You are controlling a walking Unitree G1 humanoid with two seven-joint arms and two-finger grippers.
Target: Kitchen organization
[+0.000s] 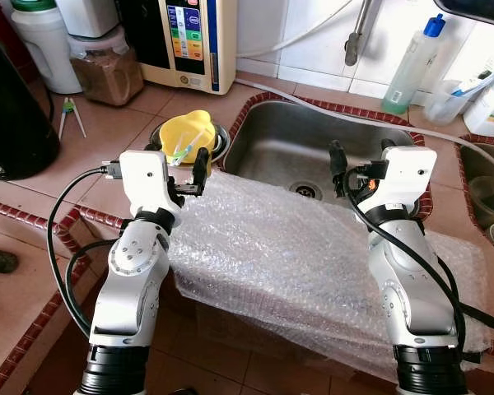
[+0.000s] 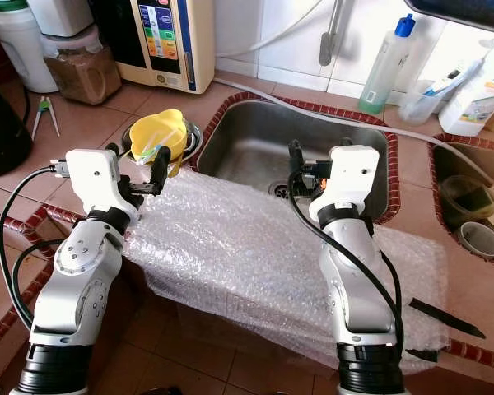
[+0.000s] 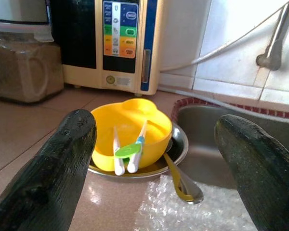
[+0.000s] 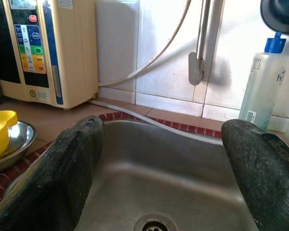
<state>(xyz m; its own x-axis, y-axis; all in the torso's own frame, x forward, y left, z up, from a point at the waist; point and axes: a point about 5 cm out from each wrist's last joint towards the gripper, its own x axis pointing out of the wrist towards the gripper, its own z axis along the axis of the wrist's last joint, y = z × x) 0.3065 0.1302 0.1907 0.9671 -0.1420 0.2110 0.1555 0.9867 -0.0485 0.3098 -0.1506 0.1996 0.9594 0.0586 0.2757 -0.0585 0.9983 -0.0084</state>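
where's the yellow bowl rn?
The yellow bowl sits in a metal dish on the counter, just left of the sink, right ahead of the open left pincer.

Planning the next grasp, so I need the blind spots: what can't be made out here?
- Yellow bowl interior: its own wall hides it, left wrist view.
- Steel dish contents: the bowl covers them.
- Counter under bubble wrap: covered, eye views.
- Bottle label: too small.
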